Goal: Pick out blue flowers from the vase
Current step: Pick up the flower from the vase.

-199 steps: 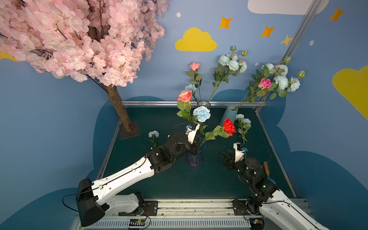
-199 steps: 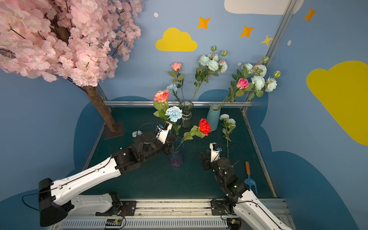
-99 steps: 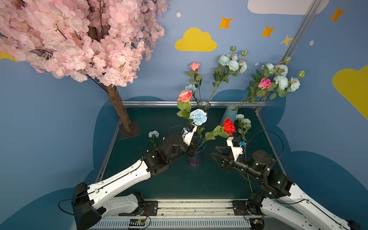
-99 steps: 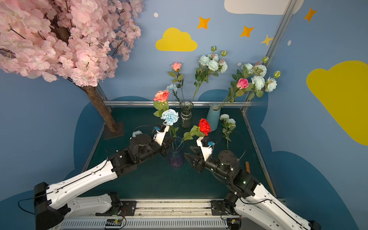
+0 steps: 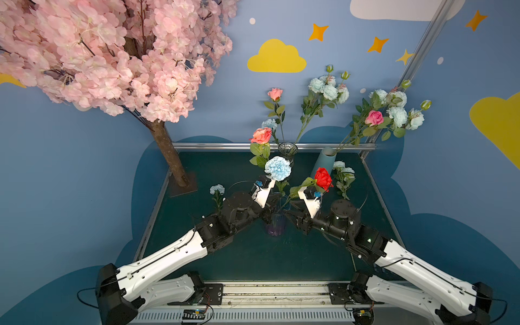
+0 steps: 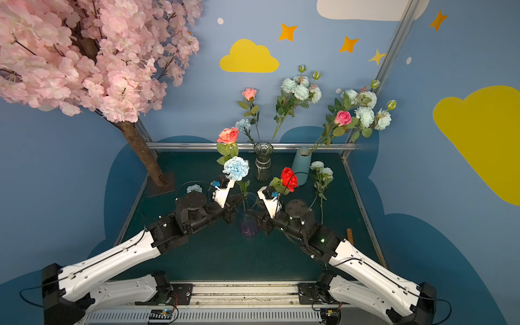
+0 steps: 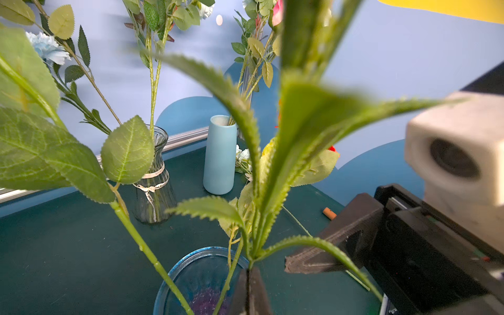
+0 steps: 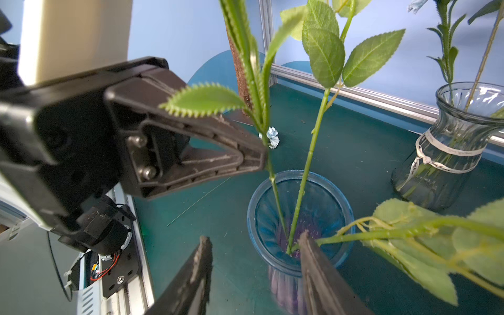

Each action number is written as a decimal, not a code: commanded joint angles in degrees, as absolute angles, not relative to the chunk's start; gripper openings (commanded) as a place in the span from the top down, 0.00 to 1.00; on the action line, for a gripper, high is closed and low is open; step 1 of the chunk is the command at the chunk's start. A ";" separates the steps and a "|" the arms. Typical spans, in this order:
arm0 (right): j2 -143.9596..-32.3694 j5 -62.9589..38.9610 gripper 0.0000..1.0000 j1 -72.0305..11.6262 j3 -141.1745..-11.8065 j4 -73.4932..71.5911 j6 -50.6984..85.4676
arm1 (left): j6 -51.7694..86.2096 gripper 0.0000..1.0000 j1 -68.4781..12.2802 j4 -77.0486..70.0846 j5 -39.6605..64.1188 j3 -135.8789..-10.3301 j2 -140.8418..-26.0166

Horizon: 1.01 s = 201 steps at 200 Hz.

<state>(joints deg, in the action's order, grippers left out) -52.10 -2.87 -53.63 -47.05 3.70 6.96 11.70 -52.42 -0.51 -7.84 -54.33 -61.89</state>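
On a dark green table (image 5: 225, 261) at frame center stands the blue glass vase (image 8: 298, 218). The left gripper (image 8: 259, 156) pinches the blue flower (image 5: 277, 168) by its stem just above the rim; the right gripper (image 8: 253, 272) hovers spread at the vase's near side.

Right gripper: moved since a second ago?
Yes. The right gripper swung in from near the table's right side to the blue vase, jaws open.

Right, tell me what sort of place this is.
Probably a staged robot demo booth, not a real florist: blue walls with painted yellow clouds, an artificial pink blossom tree, and vases of fake flowers on a green table framed by aluminium rails.
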 commanded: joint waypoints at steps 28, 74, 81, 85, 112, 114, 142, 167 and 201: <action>-57.45 -2.63 0.53 -53.53 -50.47 -2.40 4.14 | 11.13 0.96 -51.95 -2.61 -6.05 -53.33 -59.66; -61.32 -2.81 0.62 -53.18 -51.63 -4.94 3.25 | 11.64 0.96 -51.14 -2.87 -4.94 -52.76 -59.20; -61.55 -2.77 0.64 -53.18 -51.75 -5.29 3.18 | 11.64 0.96 -51.02 -2.90 -4.83 -52.72 -59.09; -61.61 -2.73 0.66 -53.13 -51.77 -5.40 3.14 | 11.61 0.96 -50.98 -2.90 -4.83 -52.64 -58.99; -61.39 -2.31 0.85 -53.00 -51.85 -5.80 3.15 | 11.78 0.96 -50.55 -3.12 -4.92 -52.04 -58.55; -61.36 -2.29 0.86 -53.02 -51.85 -5.80 3.16 | 11.82 0.96 -50.50 -3.20 -4.92 -52.01 -58.52; -61.17 -2.11 1.00 -52.67 -52.03 -5.76 2.99 | 12.38 0.96 -49.55 -4.17 -4.41 -51.20 -58.54; -61.43 -1.94 1.00 -52.54 -52.71 -5.46 2.82 | 12.71 0.95 -49.04 -4.79 -3.78 -50.91 -58.97; -61.61 -1.67 1.00 -52.38 -54.77 -3.93 2.08 | 12.66 0.72 -48.58 -4.85 -3.92 -50.52 -58.77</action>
<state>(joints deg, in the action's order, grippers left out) -61.78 -2.26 -52.58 -51.81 -4.03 2.85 12.27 -48.95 -3.33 -4.43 -50.85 -59.20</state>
